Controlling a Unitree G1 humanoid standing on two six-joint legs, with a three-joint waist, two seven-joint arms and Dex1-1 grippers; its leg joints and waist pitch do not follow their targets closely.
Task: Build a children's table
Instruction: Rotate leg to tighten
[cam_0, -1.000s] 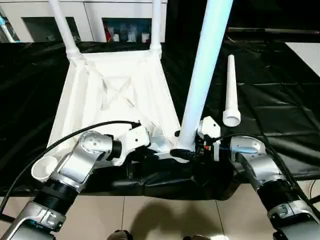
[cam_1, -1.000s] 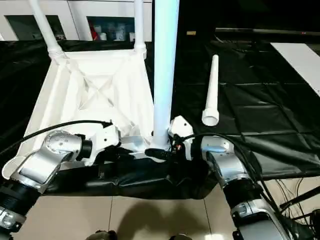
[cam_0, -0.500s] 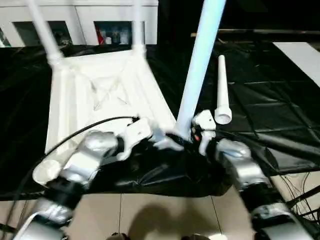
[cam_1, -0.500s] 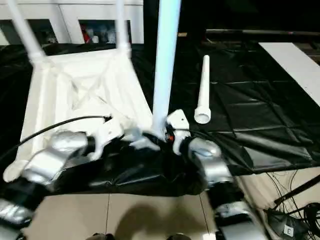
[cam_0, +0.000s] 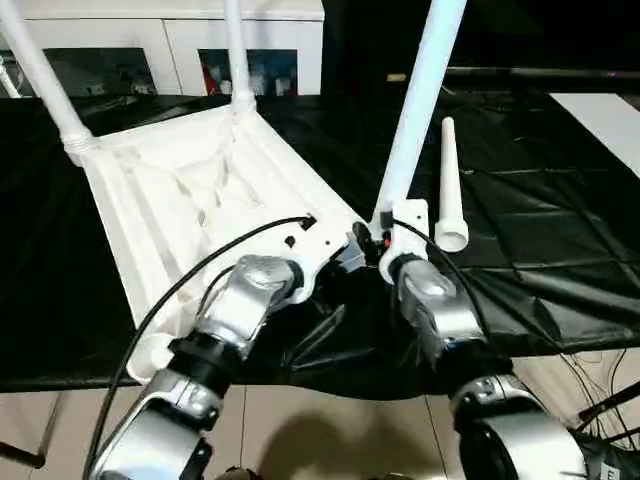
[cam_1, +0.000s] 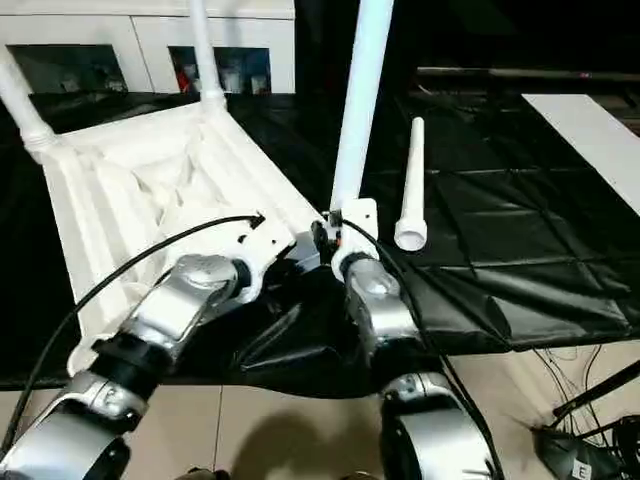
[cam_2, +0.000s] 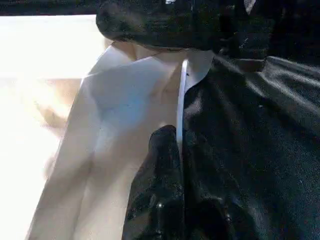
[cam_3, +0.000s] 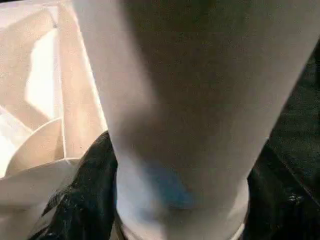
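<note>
The upturned table top (cam_0: 190, 200), centre-left on the black sheet (cam_0: 560, 200), has swung since a second ago. The right gripper (cam_0: 385, 243) holds the third leg (cam_0: 415, 110) at its corner, probably seating it. The left gripper (cam_2: 172, 165) pinches the rim. A fourth leg (cam_0: 448, 190) lies right.

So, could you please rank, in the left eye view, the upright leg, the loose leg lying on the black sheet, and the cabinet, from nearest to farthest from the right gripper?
1. Upright leg: held in the right gripper, at the tabletop's near corner.
2. Loose leg: lying on the black sheet, to the gripper's right.
3. Cabinet: at the back, beyond the table.
</note>
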